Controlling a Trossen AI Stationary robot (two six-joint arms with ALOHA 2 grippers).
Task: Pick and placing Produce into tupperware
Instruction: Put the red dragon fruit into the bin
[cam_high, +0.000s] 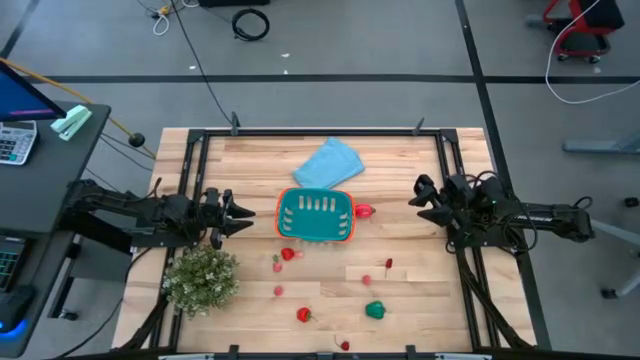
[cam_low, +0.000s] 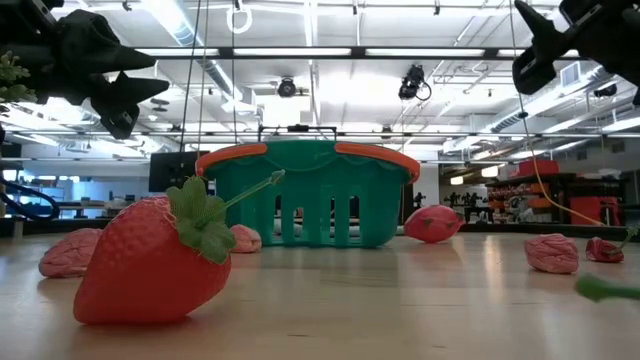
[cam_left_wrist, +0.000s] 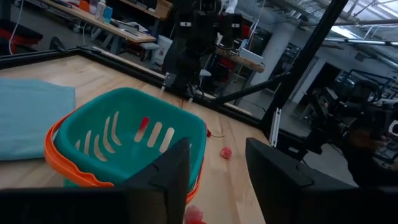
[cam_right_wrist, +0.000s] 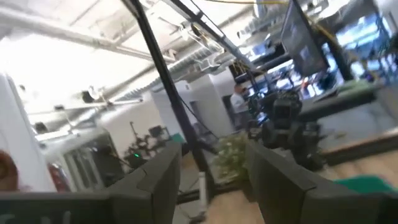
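On the pale wooden plank worktop (cam_high: 420, 290), the teal-green slotted plastic basket with an orange-red rim (cam_high: 316, 215) sits near the middle, a flat light-blue cloth (cam_high: 328, 165) just behind it. It looks empty in the high view, so the picking has yet to begin. The bushy pale-green potted plant (cam_high: 201, 279) stands at the left front corner. The left claw (cam_high: 246, 215) hovers just beside the basket's left end, fingers spread; the right claw (cam_high: 414, 204) hangs well apart on the right, fingers also parted.

Red toy strawberries lie scattered in front of the basket: one (cam_high: 363, 211) touches its right end, another (cam_high: 288, 254) lies just ahead of its front, and a small green toy vegetable (cam_high: 375, 310) lies farther forward. The nearest piece for either arm is probably best taken first, lowering straight down and closing across the narrow body, clear of the leafy top.

No brand, label or writing can be read.
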